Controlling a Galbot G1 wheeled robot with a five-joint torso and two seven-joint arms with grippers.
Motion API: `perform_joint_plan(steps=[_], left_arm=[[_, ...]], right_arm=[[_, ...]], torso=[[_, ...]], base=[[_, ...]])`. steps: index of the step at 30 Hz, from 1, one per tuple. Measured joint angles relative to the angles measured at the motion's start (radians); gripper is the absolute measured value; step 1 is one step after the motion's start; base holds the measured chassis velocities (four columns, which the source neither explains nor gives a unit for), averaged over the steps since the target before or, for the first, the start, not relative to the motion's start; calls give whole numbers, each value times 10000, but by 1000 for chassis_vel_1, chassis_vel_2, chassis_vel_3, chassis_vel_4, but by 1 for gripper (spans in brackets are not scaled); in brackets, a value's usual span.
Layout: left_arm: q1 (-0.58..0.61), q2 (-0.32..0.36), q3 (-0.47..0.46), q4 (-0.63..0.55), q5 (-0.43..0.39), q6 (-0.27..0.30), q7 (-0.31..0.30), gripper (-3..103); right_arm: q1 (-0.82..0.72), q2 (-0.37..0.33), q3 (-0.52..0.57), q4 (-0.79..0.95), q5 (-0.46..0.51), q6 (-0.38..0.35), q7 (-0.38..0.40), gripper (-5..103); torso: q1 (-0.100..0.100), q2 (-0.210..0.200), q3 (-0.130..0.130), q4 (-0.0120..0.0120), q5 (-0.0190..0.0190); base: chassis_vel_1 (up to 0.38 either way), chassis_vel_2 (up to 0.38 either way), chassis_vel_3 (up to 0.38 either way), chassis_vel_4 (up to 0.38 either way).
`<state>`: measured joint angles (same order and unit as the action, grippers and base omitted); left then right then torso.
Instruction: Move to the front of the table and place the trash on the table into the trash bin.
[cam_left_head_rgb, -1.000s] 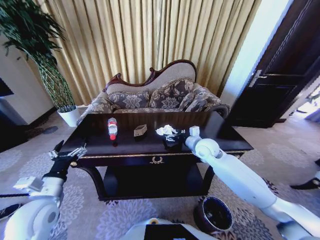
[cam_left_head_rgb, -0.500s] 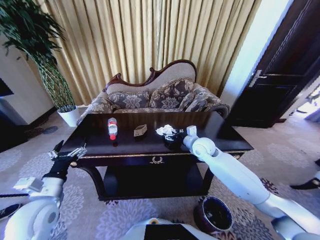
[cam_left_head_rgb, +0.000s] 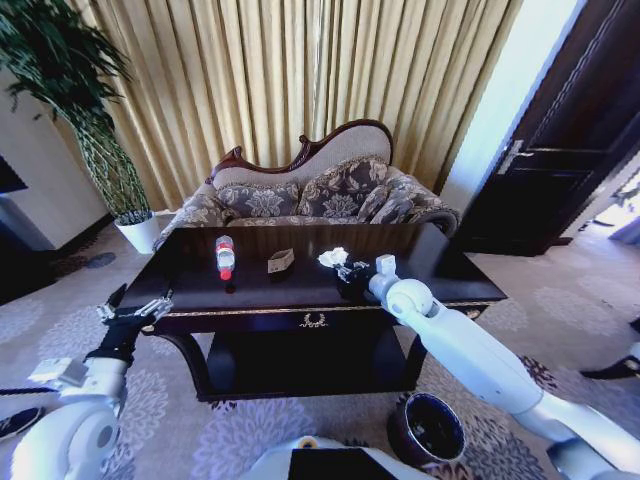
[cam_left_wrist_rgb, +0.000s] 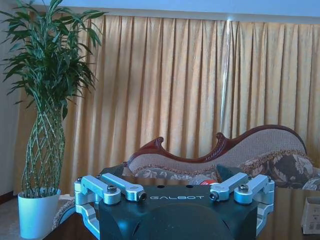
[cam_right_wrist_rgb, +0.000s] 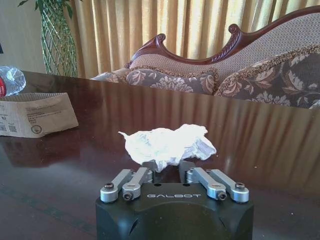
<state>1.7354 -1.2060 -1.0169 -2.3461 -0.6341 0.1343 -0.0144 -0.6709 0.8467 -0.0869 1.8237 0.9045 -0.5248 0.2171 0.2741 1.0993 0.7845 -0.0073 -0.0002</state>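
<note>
Paper wad (cam_right_wrist_rgb: 167, 145) between fingers of closing right gripper (cam_right_wrist_rgb: 163, 169) above table (cam_left_head_rgb: 450, 265); left gripper (cam_left_head_rgb: 135, 312) open, beside table's left corner.

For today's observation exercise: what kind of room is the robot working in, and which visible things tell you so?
Probably a formal sitting room or hotel suite lounge: an ornate carved sofa, floor-length gold curtains, and a glossy dark table.

"GALBOT" is printed on the left gripper (cam_left_wrist_rgb: 176, 196) and the right gripper (cam_right_wrist_rgb: 173, 176).
</note>
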Motion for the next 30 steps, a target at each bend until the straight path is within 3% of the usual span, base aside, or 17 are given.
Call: perform_joint_plan(steps=[5, 8, 24, 27, 30], left_arm=[[-33, 22, 23, -1, -1, 0, 0, 100], [-29, 28, 23, -1, -3, 0, 0, 100], [-11, 28, 5, -19, -17, -1, -2, 100], [-46, 45, 6, 51, -2, 0, -8, 100], [-67, 40, 62, 182, 65, 0, -30, 100]], right_arm=[[-5, -14, 125, 25, 20, -23, -27, 7], [-6, -29, 170, 16, 34, -27, -34, 1], [-268, -92, 411, 142, 48, 12, -70, 0], [-487, -112, 661, 331, 13, 137, -74, 0], [-1131, -57, 1655, 781, -197, 444, -65, 0]], torso=[[0, 0, 0, -1, 1], [0, 0, 0, 0, 0], [0, -1, 0, 1, 0], [0, -1, 0, 0, 1], [0, 0, 0, 0, 0]], base=[[0, 0, 0, 0], [0, 0, 0, 0], [0, 0, 0, 0], [0, 0, 0, 0], [0, 0, 0, 0]])
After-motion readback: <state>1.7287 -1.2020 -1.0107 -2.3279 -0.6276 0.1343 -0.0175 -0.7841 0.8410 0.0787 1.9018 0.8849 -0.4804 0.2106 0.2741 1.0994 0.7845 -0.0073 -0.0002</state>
